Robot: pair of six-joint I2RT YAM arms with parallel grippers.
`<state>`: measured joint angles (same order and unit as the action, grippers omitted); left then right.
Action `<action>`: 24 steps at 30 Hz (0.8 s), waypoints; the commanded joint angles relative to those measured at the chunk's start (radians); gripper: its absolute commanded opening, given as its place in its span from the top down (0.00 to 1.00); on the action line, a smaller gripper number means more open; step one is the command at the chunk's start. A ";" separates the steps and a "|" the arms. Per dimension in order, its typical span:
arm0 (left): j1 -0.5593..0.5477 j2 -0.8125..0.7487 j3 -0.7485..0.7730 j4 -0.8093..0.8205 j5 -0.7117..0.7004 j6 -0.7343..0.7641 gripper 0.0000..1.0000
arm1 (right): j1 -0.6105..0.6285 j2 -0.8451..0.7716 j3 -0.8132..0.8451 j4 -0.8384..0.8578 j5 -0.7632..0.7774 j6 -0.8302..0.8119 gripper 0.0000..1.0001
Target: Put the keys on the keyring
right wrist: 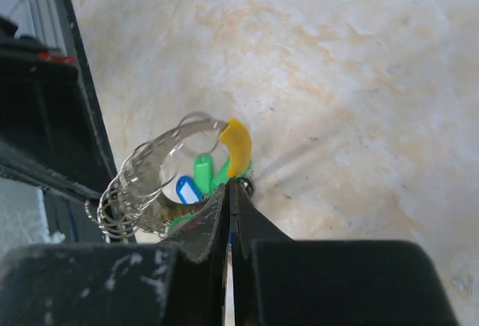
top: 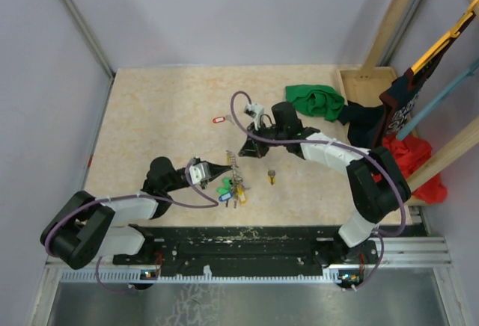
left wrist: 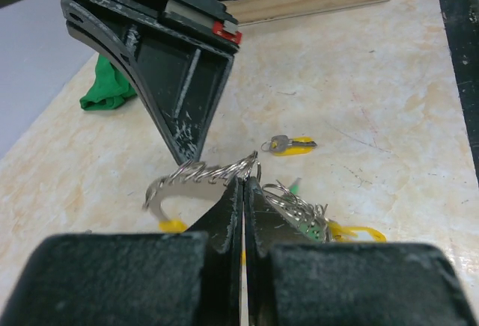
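Observation:
The keyring [top: 235, 170] is a thin grey ring with a bunch of keys and blue, green and yellow tags [top: 233, 190]. It is lifted on edge at the table's middle. My left gripper [top: 224, 167] is shut on its rim, which shows in the left wrist view [left wrist: 202, 172] at my fingertips [left wrist: 245, 180]. My right gripper [top: 241, 152] is shut, its tips at the ring's far rim [right wrist: 142, 173] beside the green tag [right wrist: 203, 170] and a yellow piece [right wrist: 238, 146]. One loose silver key with a yellow tag [top: 272, 177] lies right of the bunch, also in the left wrist view [left wrist: 288, 144].
A key with a red oblong tag [top: 218, 120] lies further back on the table. A green cloth [top: 316, 100] and a wooden box [top: 367, 85] with dark and red cloth sit at the back right. The right gripper's body [left wrist: 172, 64] stands just beyond the ring.

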<state>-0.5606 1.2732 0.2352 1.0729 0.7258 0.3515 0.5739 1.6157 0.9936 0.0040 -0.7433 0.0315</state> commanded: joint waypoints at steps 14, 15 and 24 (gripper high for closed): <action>-0.002 -0.003 0.005 0.098 -0.040 -0.051 1.00 | -0.005 -0.286 -0.269 0.269 0.047 -0.215 0.64; -0.003 -0.003 0.006 0.096 -0.038 -0.052 1.00 | 0.014 -0.302 -0.293 0.292 0.057 -0.257 0.63; -0.001 -0.006 0.013 0.079 -0.008 -0.054 1.00 | 0.082 -0.326 -0.370 0.451 0.078 -0.393 0.59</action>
<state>-0.5610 1.2716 0.2268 1.1080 0.6888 0.3103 0.6395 1.3190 0.6285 0.3187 -0.6827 -0.2649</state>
